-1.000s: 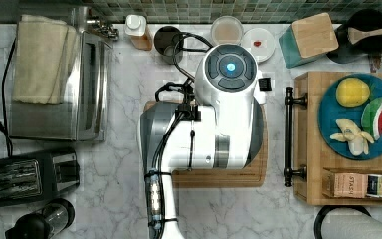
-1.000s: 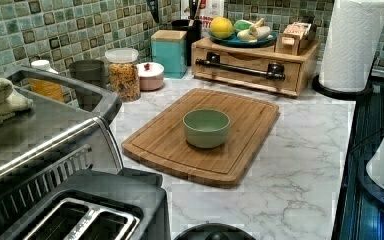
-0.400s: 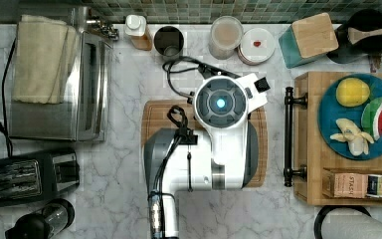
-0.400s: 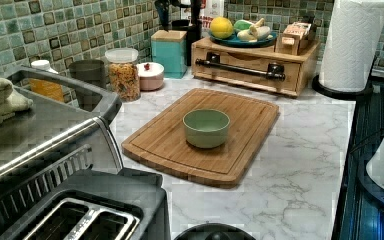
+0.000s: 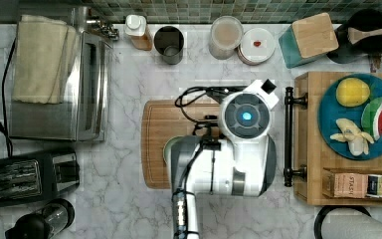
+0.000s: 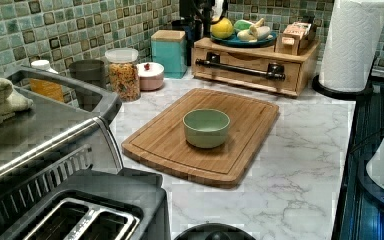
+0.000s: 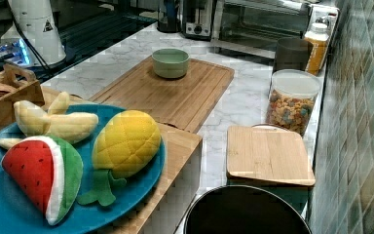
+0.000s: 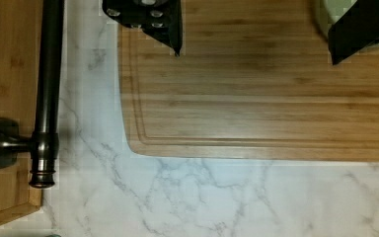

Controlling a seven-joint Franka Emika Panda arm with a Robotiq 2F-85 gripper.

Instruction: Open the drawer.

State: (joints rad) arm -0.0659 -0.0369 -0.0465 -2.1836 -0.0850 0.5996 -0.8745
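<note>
Marble bench (image 5: 129, 209) carries the shut drawer (image 6: 250, 67); the pincer (image 8: 254, 29) hangs open over the cutting board (image 8: 276, 98), approaching; next it must straddle the black bar handle (image 8: 47, 74).

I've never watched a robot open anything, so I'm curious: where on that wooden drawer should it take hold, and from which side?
Probably the black bar handle on the front of the drawer. It stands off the wood on two posts, leaving a gap for fingers behind it. Coming from above, midway between the posts, the open gripper could close across the bar, then pull toward the cutting board.
</note>
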